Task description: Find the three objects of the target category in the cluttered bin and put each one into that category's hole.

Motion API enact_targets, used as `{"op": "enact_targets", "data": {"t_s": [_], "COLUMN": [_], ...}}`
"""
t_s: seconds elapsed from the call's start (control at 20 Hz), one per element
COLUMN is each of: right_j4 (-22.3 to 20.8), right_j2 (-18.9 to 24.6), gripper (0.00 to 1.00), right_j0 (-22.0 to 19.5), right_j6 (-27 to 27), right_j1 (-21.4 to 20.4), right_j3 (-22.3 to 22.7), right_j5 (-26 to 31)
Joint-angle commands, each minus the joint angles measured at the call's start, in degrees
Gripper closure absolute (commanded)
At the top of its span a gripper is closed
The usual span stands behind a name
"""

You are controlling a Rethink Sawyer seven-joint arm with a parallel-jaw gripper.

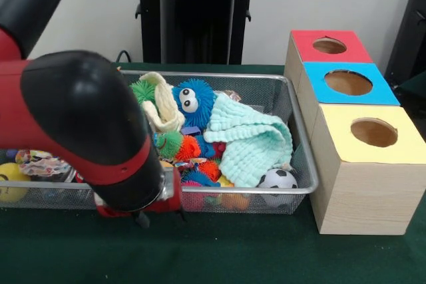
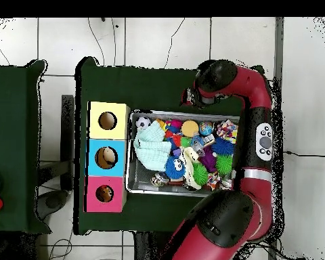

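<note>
The silver wire-mesh bin (image 1: pixel 266 78) is full of toys. A mint-green waffle-knit cloth (image 1: pixel 249 141) lies draped over its right part; in the overhead view it (image 2: pixel 152 145) lies at the bin's left end. A cream cloth (image 1: pixel 163 106) lies at the back among spiky balls. A white cloth with coloured dots (image 1: pixel 40 163) shows at the bin's left, partly behind my arm. My gripper (image 1: pixel 160 218) hangs low outside the bin's front rim, over the green table, holding nothing that I can see. The yellow-faced box's hole (image 1: pixel 373 132) is at the right.
The blue-faced box (image 1: pixel 348 82) and the red-faced box (image 1: pixel 329 45) stand behind the yellow one. The bin also holds a blue fuzzy ball with eyes (image 1: pixel 193 100), a small football (image 1: pixel 277 179), a yellow ball (image 1: pixel 12 181) and several spiky balls. My arm (image 1: pixel 80 118) hides the bin's left middle.
</note>
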Motion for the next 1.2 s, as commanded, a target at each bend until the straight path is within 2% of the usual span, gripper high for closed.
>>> {"op": "enact_targets", "data": {"t_s": [0.05,0.35,0.45,0.55,0.65,0.85,0.95,1.05,1.2], "right_j4": [1.8,3.8,4.7,7.0,10.3,15.1,15.0,15.1,15.2], "right_j2": [-4.4,-5.1,-5.9,-7.5,-9.3,-11.9,-13.1,-13.9,-15.4], "gripper": [0.00,0.00,0.00,0.00,0.00,0.00,0.00,0.00,0.00], "right_j0": [1.0,1.1,1.0,0.2,-1.1,-4.5,-5.7,-6.0,-5.5], "right_j6": [-0.1,0.1,0.6,3.2,5.9,10.6,12.7,13.1,12.8], "right_j1": [-9.5,-12.8,-14.5,-17.0,-21.2,-28.5,-30.4,-30.3,-30.0], "right_j3": [0.9,1.8,3.4,8.7,16.4,34.4,41.1,43.4,43.6], "right_j5": [9.8,13.2,13.0,10.2,6.7,-5.1,-13.2,-16.4,-18.3]}}
